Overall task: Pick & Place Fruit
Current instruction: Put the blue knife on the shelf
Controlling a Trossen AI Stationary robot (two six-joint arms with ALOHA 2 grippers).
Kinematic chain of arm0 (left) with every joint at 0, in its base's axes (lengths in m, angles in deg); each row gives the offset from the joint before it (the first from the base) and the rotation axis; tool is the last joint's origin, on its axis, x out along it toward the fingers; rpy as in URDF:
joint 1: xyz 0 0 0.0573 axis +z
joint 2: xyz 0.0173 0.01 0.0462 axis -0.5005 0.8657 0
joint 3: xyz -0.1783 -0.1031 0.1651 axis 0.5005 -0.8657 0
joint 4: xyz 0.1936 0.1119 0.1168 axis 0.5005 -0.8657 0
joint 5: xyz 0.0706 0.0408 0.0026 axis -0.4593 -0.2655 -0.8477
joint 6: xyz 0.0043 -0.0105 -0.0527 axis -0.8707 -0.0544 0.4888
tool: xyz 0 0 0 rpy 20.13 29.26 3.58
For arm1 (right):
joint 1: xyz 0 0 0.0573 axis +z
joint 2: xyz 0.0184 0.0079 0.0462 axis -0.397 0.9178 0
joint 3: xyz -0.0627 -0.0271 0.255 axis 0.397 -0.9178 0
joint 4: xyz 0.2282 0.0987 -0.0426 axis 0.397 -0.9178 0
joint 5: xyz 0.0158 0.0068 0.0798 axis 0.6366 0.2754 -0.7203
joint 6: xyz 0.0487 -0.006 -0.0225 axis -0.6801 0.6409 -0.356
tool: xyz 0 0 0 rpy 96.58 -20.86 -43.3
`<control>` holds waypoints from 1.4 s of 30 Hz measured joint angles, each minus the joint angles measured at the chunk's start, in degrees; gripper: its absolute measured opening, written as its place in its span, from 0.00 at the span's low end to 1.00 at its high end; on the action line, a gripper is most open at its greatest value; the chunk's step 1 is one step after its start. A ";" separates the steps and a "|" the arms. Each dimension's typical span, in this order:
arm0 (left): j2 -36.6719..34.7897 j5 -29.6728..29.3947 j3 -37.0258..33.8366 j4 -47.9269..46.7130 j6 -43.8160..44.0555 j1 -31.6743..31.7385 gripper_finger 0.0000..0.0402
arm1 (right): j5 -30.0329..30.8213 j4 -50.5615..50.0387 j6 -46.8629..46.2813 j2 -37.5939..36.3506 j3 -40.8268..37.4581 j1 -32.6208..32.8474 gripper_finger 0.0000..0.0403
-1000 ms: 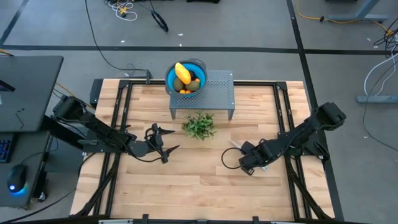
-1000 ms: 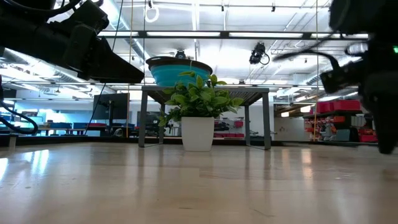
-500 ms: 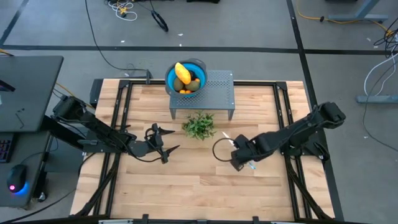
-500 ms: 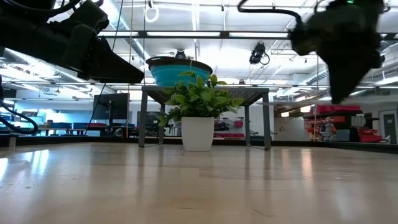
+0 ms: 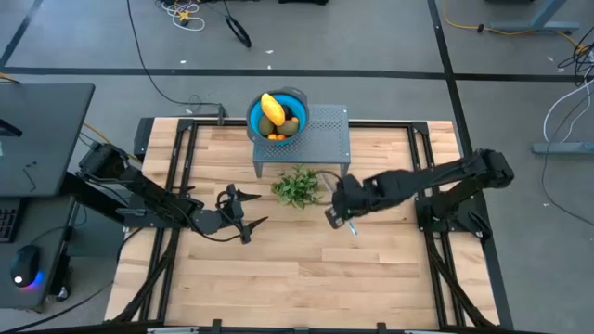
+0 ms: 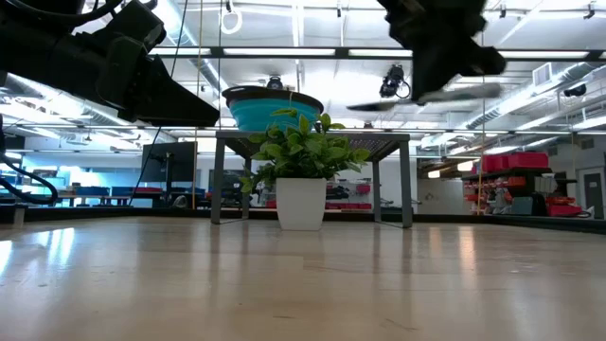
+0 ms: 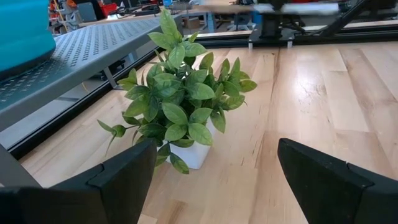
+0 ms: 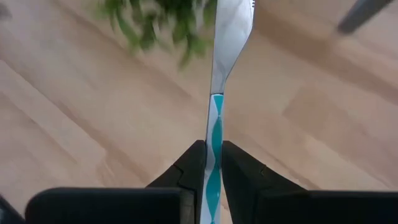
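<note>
Two arms show from the high view. The left gripper [image 5: 243, 221] hangs over the bare wood left of the plant [image 5: 297, 186], fingers spread and holding nothing; we take it to be waiting. The right gripper [image 5: 336, 210] sits just right of the plant, with the knife [image 5: 350, 225] jutting from it. The fruit [image 5: 276, 117] lies heaped in the blue bowl [image 5: 257, 104], which stands on the grey perforated stand [image 5: 327, 134] at the table's [image 5: 278, 278] far edge; the raised shelf keeps it clear of the working surface. We read no writing here.

From the low view, the bowl [image 6: 270, 106] sits on the stand [image 6: 379, 140] behind the potted plant [image 6: 301, 156]. Its wall hides the fruit. One arm hangs dark at upper left, another at the top right, blurred. Shelving in the room behind carries no legible lettering.

In the left wrist view, the two dark fingers [image 7: 121, 174] stand wide apart, framing the plant [image 7: 180, 102], well short of it.

In the right wrist view, the fingers [image 8: 194, 163] are pressed on the knife's [image 8: 216, 118] blue-and-white handle, the silver blade pointing ahead towards blurred leaves. We judge this grip serves carrying the knife, not the fruit. No brand shows on it.
</note>
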 joint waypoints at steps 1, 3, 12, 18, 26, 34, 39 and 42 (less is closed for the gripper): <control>-0.01 0.00 0.00 0.00 0.06 -0.01 0.85 | -0.02 -0.36 0.32 -0.06 1.10 -1.07 0.13; 0.00 0.00 0.00 0.00 0.15 -0.02 0.85 | 0.03 -1.54 1.02 -0.14 3.55 -3.54 0.13; -0.02 2.20 0.00 0.07 0.31 -0.02 0.85 | -7.09 -0.40 7.70 -0.19 11.43 -19.45 0.13; -0.01 3.10 0.00 0.04 0.26 -0.01 0.85 | -10.58 6.66 7.43 0.33 11.43 -27.89 0.13; -0.02 5.58 0.02 -0.22 -0.90 0.00 0.85 | -12.76 13.67 5.34 3.30 11.41 -31.83 0.13; 0.00 6.98 0.02 -0.61 -0.39 0.00 0.85 | -15.53 16.47 6.74 7.40 11.41 -33.95 0.13; 0.00 7.13 0.02 -0.63 -0.25 -0.01 0.85 | -14.47 14.53 8.50 7.42 11.39 -35.89 0.13; 0.00 7.13 0.02 -0.57 -0.24 -0.02 0.85 | -14.42 14.41 9.16 7.42 11.39 -37.27 0.13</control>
